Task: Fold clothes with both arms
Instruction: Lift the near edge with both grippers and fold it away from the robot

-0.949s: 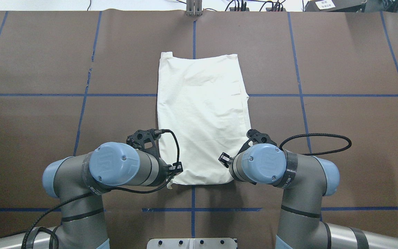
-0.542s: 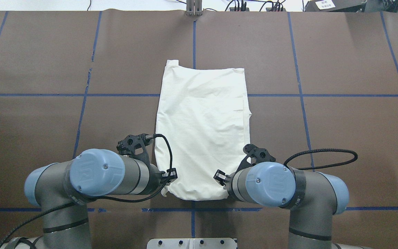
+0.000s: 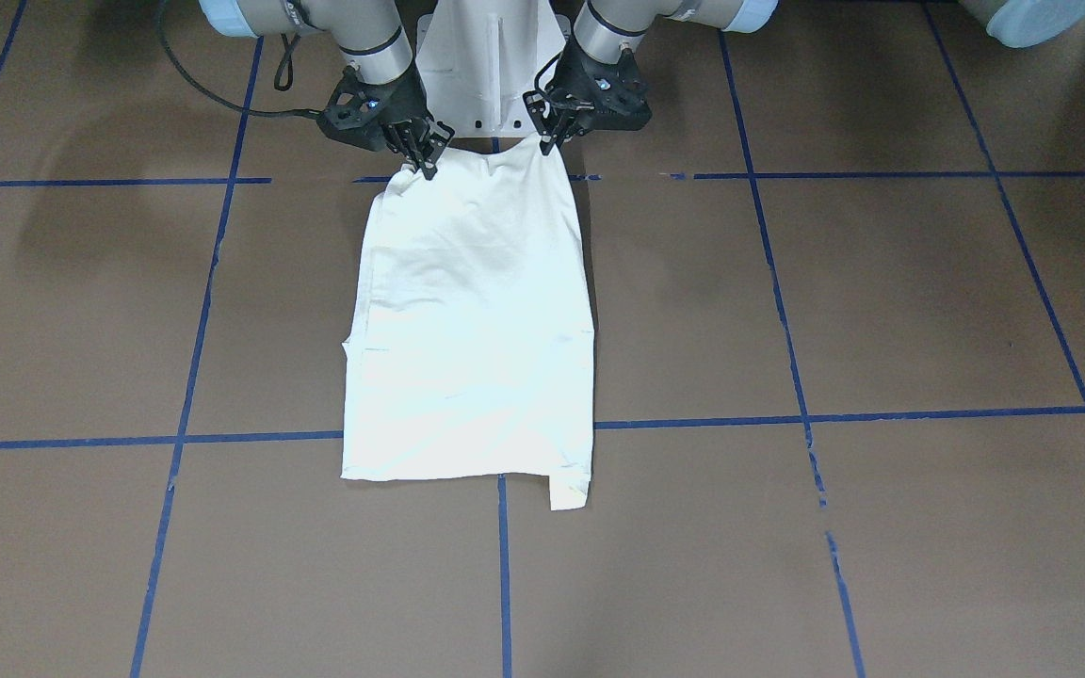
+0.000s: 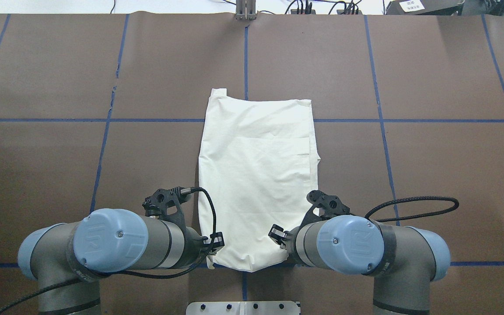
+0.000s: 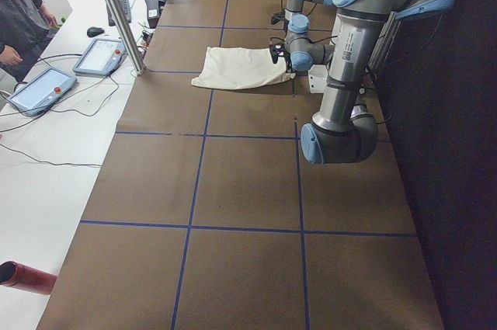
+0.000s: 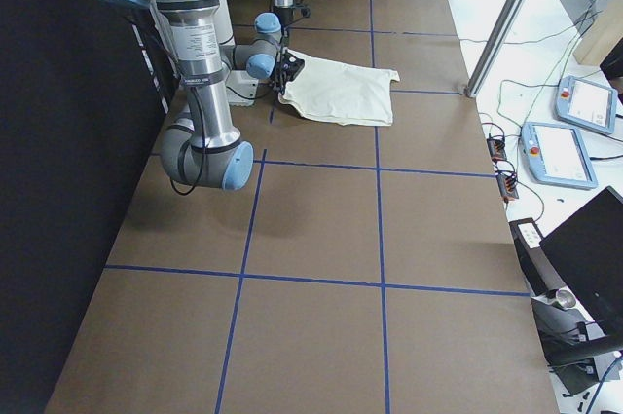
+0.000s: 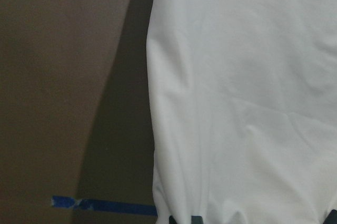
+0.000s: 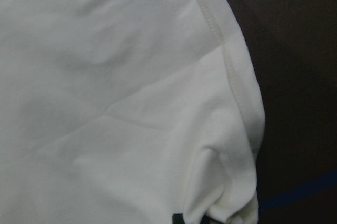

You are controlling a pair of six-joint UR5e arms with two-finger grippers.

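Note:
The cream-white shirt [image 4: 256, 175] lies folded into a long narrow rectangle, plain side up; no print shows. It also shows in the front view [image 3: 472, 320] and in both wrist views [image 7: 242, 103] [image 8: 116, 103]. My left gripper [image 3: 550, 141] is shut on the shirt's near corner on my left. My right gripper [image 3: 425, 162] is shut on the near corner on my right. That near edge is lifted slightly and bunched at both pinches. In the overhead view the black fingers of both grippers show beside the wrists.
The table is covered in brown paper [image 4: 431, 175] with a blue tape grid. The white pedestal base [image 3: 486, 66] stands right behind the shirt's near edge. Operator tablets [image 5: 101, 54] [image 6: 579, 102] and a metal post [image 5: 116, 12] stand at the far edge; a person [image 5: 19, 4] stands there.
Both arms have drawn back toward the robot base, dragging the shirt along the table toward me. Its far edge has come nearer. Both grips have held.

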